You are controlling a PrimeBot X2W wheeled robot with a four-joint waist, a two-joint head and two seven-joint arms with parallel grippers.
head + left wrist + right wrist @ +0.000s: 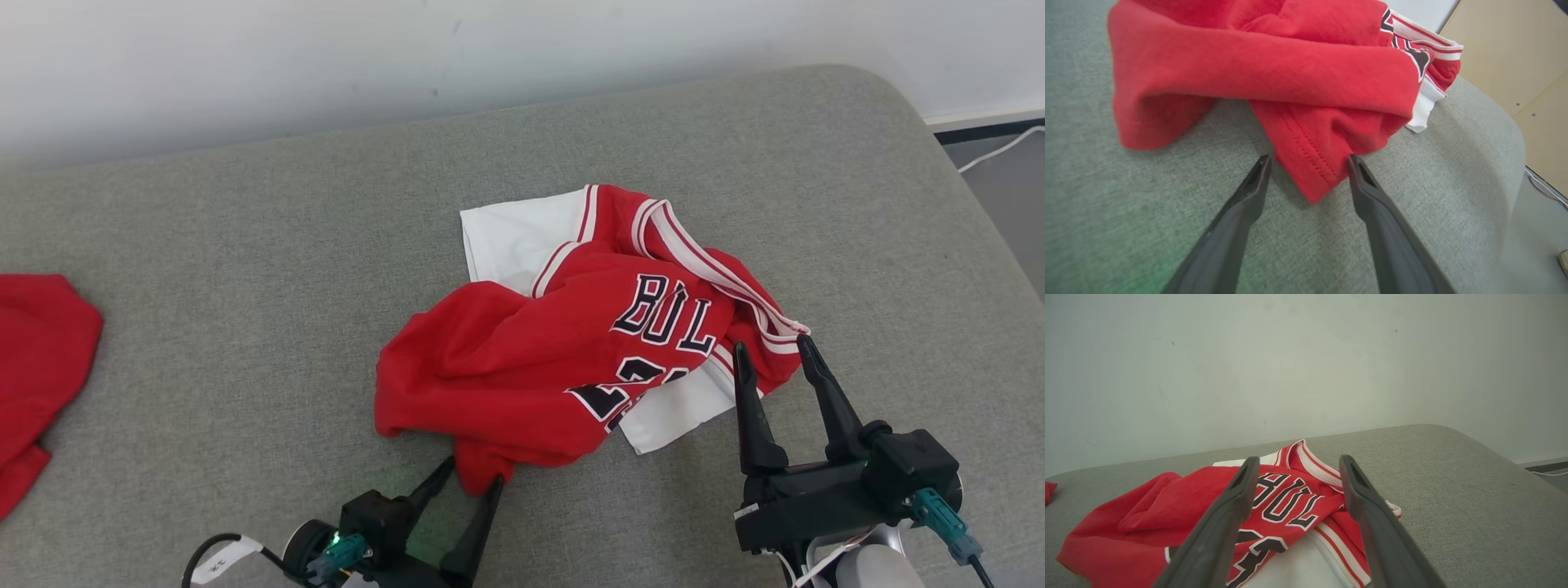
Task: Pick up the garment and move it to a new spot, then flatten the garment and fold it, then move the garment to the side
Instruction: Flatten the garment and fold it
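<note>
Now | left claw [1308, 157] spread astride garment [522, 359] hem, 6 o'clock | right claw [772, 343] likewise spread | risk: shallow pinch slips

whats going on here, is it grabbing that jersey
A two-armed robot is working on a crumpled red jersey lying on a grey cushion. Its left tool is open with the jersey's near corner between its fingers, not yet gripped. Its right tool is open too, hovering at the jersey's right end. Another red cloth lies at the far left.
</note>
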